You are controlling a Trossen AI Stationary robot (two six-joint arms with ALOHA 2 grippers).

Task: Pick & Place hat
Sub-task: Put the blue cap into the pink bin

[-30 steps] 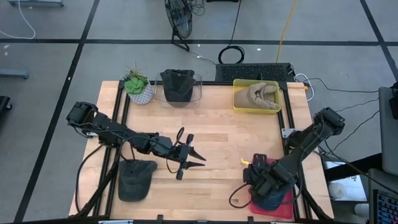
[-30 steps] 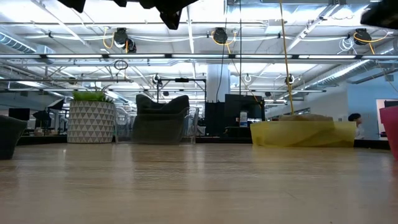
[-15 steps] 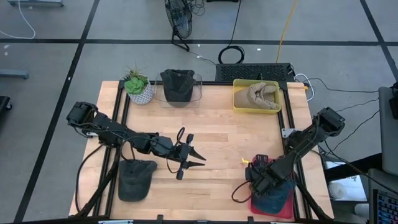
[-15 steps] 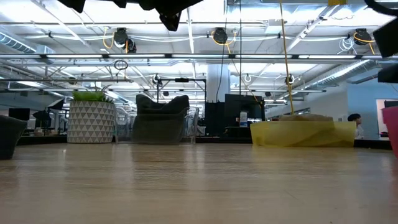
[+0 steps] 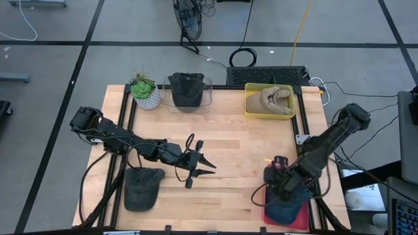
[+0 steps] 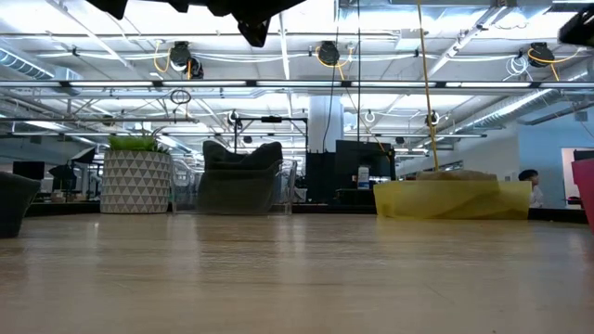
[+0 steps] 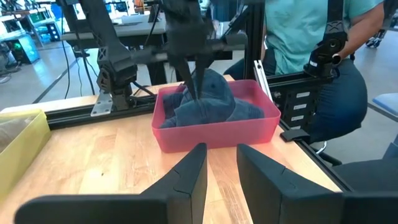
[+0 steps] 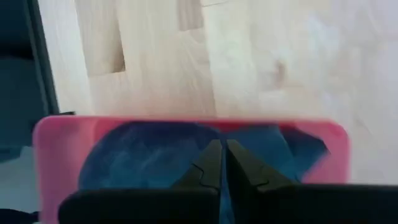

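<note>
grasp: right claw (image 5: 282, 187) shut on nothing, just above dark blue fabric hat (image 7: 208, 102) inside red plastic bin (image 7: 214, 132) | left claw (image 5: 208, 166) apart, over mid-table | only moving right arm away remains

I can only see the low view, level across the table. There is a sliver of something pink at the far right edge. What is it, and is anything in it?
Observer: It is a red bin at the table's right front corner, with a dark blue hat in it.
Operator: Is one of the robot's claws near it?
Observer: Yes, the right gripper is over the bin, shut, and holds nothing.
Operator: And the other one?
Observer: The left gripper hangs open over the middle of the table, holding nothing.
</note>
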